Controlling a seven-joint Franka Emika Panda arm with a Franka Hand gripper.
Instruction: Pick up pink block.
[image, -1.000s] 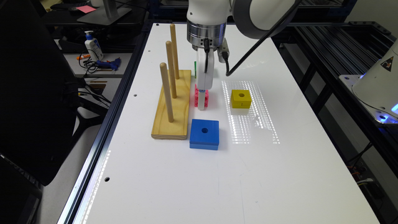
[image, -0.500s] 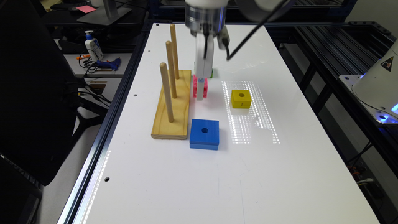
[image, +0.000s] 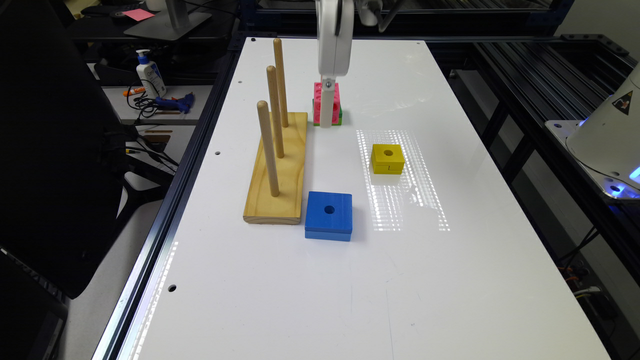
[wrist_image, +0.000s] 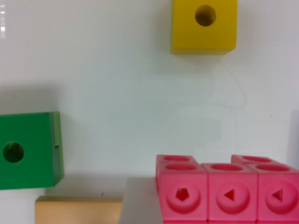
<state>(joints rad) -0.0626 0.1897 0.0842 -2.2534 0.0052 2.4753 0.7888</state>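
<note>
Scanning across the exterior view from its left, we open on the wooden peg stand (image: 278, 170) with three upright dowels, and just beside its near end the blue block (image: 329, 215) lies flat on the white table (image: 310, 295). Move along and there's the action: the gripper (image: 327, 107) hangs straight down from the top of the picture, and the pink block (image: 318, 102) sits right at its tip, looking lifted clear of the table, with a sliver of the green block (image: 340, 120) peeking out behind it. Over on the exterior view's right, the yellow block (image: 387, 158) rests well apart. From the wrist view the pink block (wrist_image: 229, 191) looms large and close, round holes showing in every face, while the green block (wrist_image: 29, 149) and the yellow block (wrist_image: 204, 25) lie on the table beyond. The jaws look clenched on the pink block; a finger shows clearly against it. My call: the lift looks under way, so rise straight and steady, no sideways swing toward those dowels, and keep the squeeze even so that narrow oblong doesn't twist out
</note>
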